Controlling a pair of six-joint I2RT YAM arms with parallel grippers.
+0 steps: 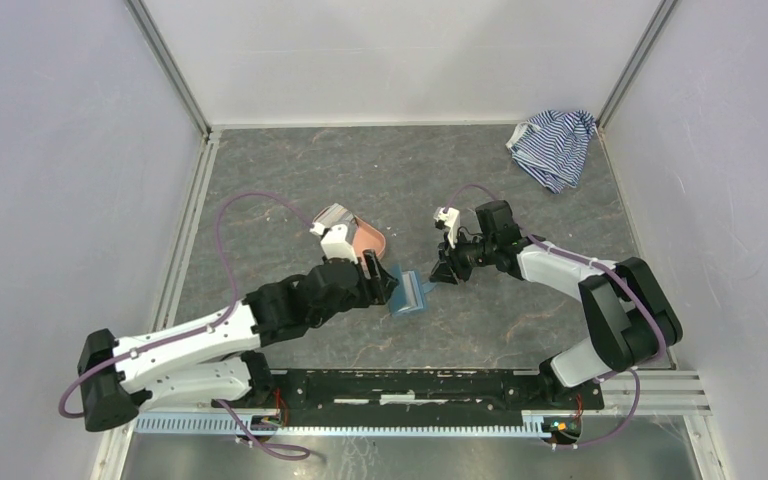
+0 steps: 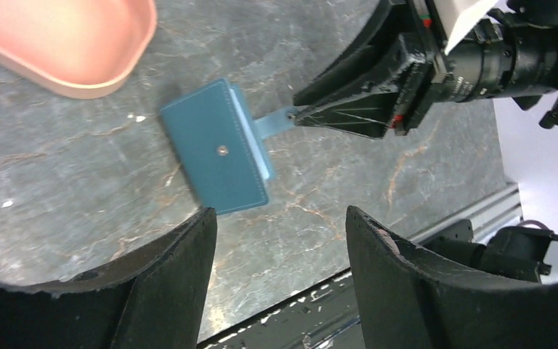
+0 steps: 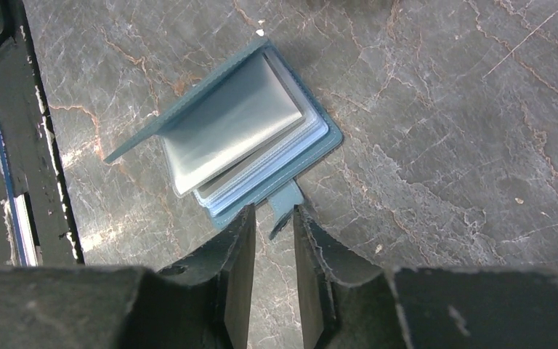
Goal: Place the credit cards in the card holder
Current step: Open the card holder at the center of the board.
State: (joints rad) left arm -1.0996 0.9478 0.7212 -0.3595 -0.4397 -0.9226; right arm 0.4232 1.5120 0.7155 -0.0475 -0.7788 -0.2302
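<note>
The teal card holder lies on the table between my two grippers. In the right wrist view the card holder stands half open, and a whitish-grey credit card rests on its light blue inner sleeves. Other credit cards show in the salmon-pink tray. My right gripper is slightly open, with the snap tab lying between its tips. Seen from the left wrist, the right gripper meets that tab beside the holder's cover. My left gripper hangs wide open just short of the holder, holding nothing.
A salmon-pink oval tray sits right behind my left gripper, close to the holder. A blue-and-white striped cloth is bunched in the far right corner. The black base rail runs along the near edge.
</note>
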